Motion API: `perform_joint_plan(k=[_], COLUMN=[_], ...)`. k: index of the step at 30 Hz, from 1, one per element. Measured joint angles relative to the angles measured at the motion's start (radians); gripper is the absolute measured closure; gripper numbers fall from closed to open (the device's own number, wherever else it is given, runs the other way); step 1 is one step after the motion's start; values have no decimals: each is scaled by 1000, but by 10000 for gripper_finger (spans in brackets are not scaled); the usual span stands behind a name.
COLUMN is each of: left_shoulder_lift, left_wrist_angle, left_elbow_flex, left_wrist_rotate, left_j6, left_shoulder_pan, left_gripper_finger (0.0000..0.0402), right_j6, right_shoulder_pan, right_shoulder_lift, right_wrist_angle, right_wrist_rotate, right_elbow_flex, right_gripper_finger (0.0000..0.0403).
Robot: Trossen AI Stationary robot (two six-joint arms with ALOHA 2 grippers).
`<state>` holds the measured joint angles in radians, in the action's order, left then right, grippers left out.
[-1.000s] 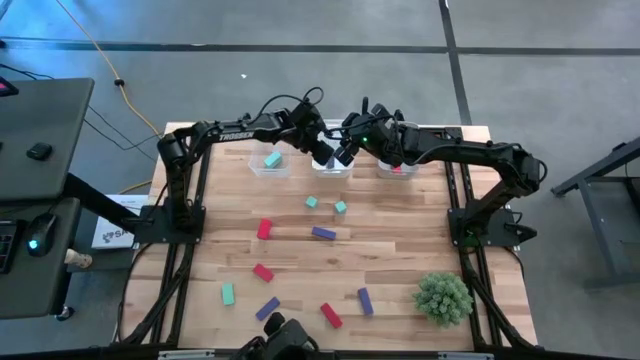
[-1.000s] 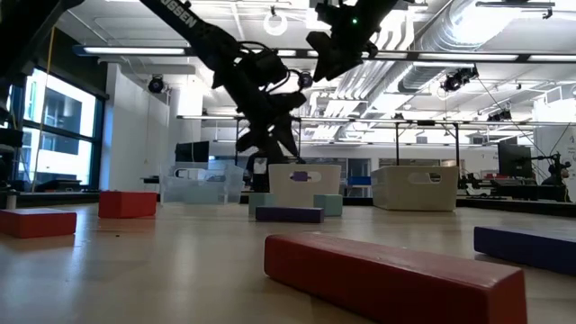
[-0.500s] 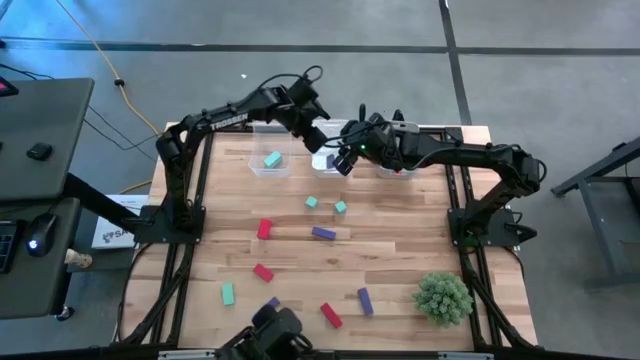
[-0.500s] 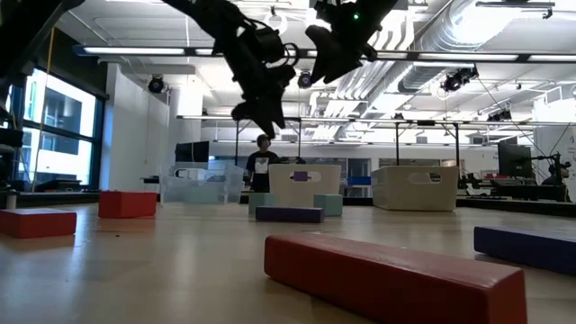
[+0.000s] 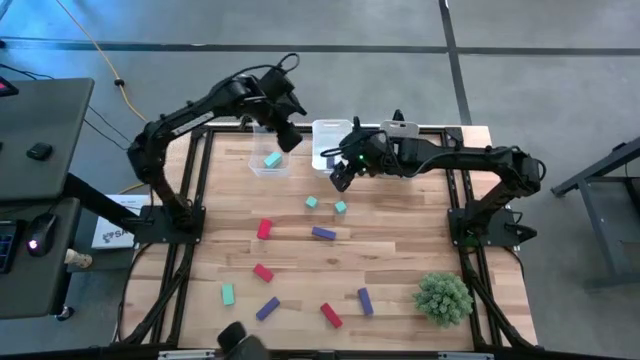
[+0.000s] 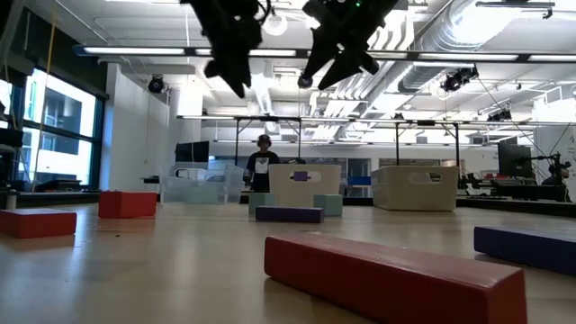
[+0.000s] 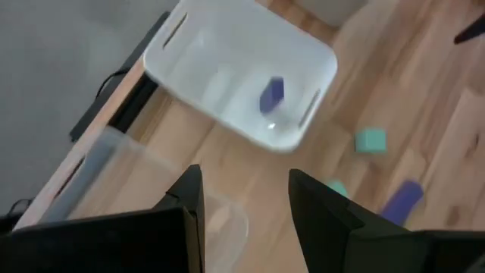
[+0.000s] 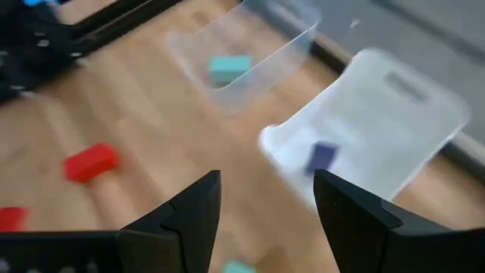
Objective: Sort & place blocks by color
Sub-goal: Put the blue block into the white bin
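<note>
We are between picks: both the left gripper (image 5: 283, 135) and right gripper (image 5: 340, 177) hang spread and empty above the bins. Next we need to lower one onto a loose block, such as the teal block (image 5: 340, 207), on the counter (image 5: 400, 260)

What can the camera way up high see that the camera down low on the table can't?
Only the high view shows the spiky green plant ball and the teal block lying inside the clear plastic bin at the left. Only the low view shows a person standing far off in the room behind the table. Both show the left gripper and the right gripper, open and empty, and the purple bar-shaped block on the wooden table.
</note>
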<state>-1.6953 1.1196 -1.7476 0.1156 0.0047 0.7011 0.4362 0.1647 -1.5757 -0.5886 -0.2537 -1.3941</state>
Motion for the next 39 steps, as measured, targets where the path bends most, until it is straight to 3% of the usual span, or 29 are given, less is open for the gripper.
perform_joint_plan(k=[9, 17, 32, 39], left_shoulder_lift=[239, 388, 418, 418], left_wrist_angle=[32, 5, -22, -22], left_elbow_flex=[165, 310, 392, 392], left_wrist_rotate=[-53, -53, -52, -52], left_j6=[-23, -107, -139, -177], left_shoulder_pan=[-58, -131, -248, -294], left_gripper_finger=[291, 291, 291, 291], right_j6=[187, 314, 672, 841], right_shoulder_pan=[-83, -183, -386, -490], right_shoulder_lift=[0, 0, 0, 0], right_wrist_angle=[1, -20, -73, -143], right_wrist_rotate=[158, 198, 194, 109], right_elbow_flex=[0, 0, 0, 0], right_gripper_finger=[201, 201, 201, 201])
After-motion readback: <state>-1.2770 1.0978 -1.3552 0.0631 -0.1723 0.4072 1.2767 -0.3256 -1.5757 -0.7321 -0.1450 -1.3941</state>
